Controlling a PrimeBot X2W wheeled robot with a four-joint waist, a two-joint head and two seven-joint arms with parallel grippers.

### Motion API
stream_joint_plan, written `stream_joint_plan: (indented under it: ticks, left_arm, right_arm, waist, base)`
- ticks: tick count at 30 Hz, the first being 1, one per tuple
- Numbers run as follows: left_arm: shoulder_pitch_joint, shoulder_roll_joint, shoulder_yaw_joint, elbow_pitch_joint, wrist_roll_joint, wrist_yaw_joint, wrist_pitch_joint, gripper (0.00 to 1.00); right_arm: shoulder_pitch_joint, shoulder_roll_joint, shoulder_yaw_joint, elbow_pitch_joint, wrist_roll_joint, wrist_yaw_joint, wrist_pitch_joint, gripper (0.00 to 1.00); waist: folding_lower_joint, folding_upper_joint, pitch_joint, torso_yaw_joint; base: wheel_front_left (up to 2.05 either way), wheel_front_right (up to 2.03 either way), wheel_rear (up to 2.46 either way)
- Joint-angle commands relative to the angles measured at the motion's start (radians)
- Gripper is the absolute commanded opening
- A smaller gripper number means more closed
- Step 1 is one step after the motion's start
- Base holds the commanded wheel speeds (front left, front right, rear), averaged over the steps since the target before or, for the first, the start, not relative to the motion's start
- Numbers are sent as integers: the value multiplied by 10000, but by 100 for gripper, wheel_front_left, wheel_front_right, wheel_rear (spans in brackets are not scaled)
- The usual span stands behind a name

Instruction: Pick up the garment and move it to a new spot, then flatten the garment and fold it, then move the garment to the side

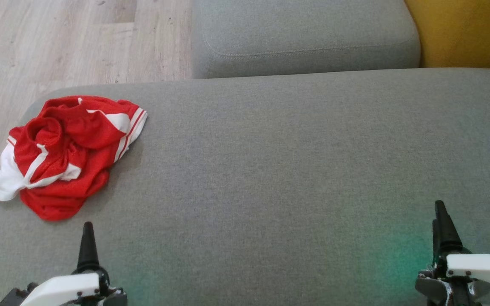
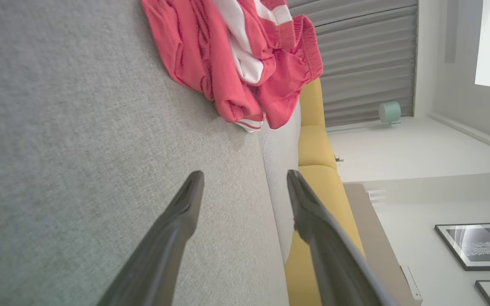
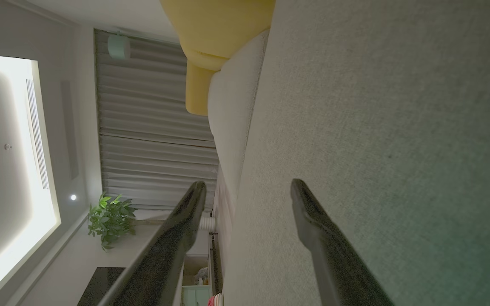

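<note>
A crumpled red garment (image 1: 68,153) with white stripes and a white patch lies near the left end of the grey sofa seat (image 1: 292,170). In the left wrist view the same garment (image 2: 236,59) sits ahead of the fingers. My left gripper (image 1: 87,231) hovers just in front of the garment's near edge, open and holding nothing (image 2: 245,178). Far off at the lower right, my right gripper (image 1: 440,210) is open too, its fingers (image 3: 189,204) over bare cushion.
A second grey cushion (image 1: 304,36) lies beyond the seat, with a yellow cushion (image 1: 466,29) at the back right. Wooden floor (image 1: 58,42) lies past the seat's left edge. The wrist views show curtains, a potted plant (image 3: 111,216) and framed pictures (image 2: 479,244).
</note>
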Motion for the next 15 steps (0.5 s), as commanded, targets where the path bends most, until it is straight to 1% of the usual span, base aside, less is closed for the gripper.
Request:
stream_joint_plan:
  ticks: [1, 5, 15]
  left_arm:
    - [-381, 81, -40, -412, 325, 64, -96, 100]
    - [-355, 85, -252, -619, 1153, 140, -242, 100]
    - [-279, 93, -586, -827, 2380, 319, -535, 100]
  right_arm:
    - [-289, -64, 112, -410, -325, -1, -105, 100]
    - [-243, -68, 253, -530, -1132, -2, -252, 100]
    - [-163, -75, 563, -578, -2765, -2, -547, 100]
  waist:
    - [0, 0, -16, -4]
    - [0, 0, -84, -14]
    - [0, 0, -228, -14]
  base:
    - [0, 0, 0]
    - [0, 0, 0]
    - [0, 0, 0]
